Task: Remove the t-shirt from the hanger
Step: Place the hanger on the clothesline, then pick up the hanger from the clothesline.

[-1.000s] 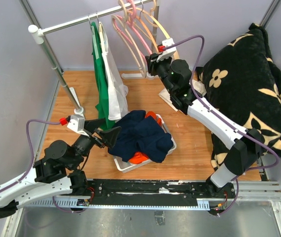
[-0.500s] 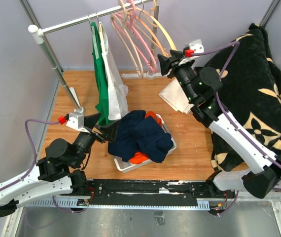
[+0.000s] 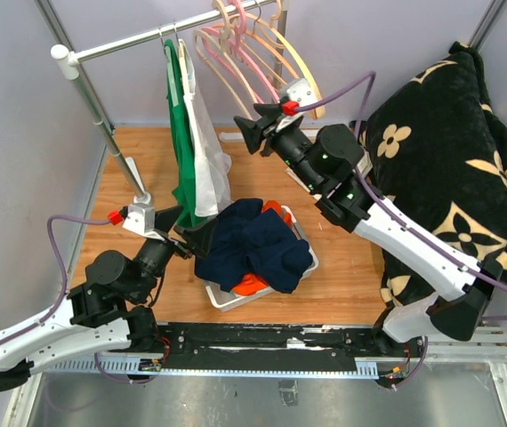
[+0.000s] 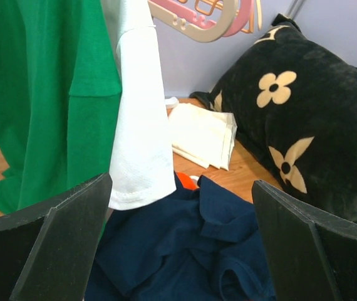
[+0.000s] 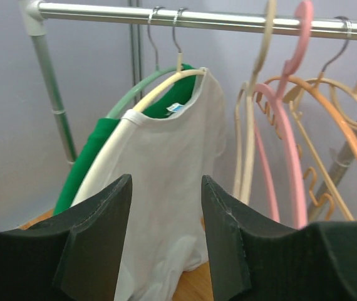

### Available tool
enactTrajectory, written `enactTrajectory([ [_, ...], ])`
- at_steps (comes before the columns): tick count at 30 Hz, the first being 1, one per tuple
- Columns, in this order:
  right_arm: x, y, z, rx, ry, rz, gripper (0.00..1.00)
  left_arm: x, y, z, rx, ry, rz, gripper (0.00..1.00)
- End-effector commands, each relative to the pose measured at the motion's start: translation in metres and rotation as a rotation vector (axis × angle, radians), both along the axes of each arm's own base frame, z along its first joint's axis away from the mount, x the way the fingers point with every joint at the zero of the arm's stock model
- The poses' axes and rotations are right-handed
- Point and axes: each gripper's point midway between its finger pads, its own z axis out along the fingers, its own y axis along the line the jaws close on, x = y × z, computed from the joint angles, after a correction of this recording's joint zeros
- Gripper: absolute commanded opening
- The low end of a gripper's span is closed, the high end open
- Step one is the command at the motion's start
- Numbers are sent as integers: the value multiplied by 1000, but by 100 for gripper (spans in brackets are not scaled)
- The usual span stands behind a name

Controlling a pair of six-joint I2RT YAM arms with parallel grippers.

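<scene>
progress: none yet | white t-shirt (image 5: 166,157) hung on its hanger (image 5: 142,105) just ahead of my right gripper (image 5: 166,188), jaws parted, empty | my left gripper (image 4: 181,183) gaped wide, empty

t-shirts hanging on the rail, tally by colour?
green t-shirt: 1
white t-shirt: 1
Total: 2
</scene>
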Motion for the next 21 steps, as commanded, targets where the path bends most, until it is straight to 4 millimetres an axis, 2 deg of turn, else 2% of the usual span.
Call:
enactTrajectory([
  [1, -14, 29, 19, 16, -33, 57, 49, -5, 0, -8, -1, 3, -28, 98],
  [7, -15, 75, 15, -1, -14, 89, 48, -11, 9, -17, -33, 17, -36, 98],
  [11, -10, 96, 9, -18, 6, 74, 48, -15, 17, -17, -61, 11, -42, 97],
  [14, -2, 104, 3, -22, 25, 34, 49, -18, 21, -15, -75, 2, -53, 97],
  [21, 13, 106, -8, -38, 56, -42, 48, -22, 28, -15, -94, 0, -55, 97],
])
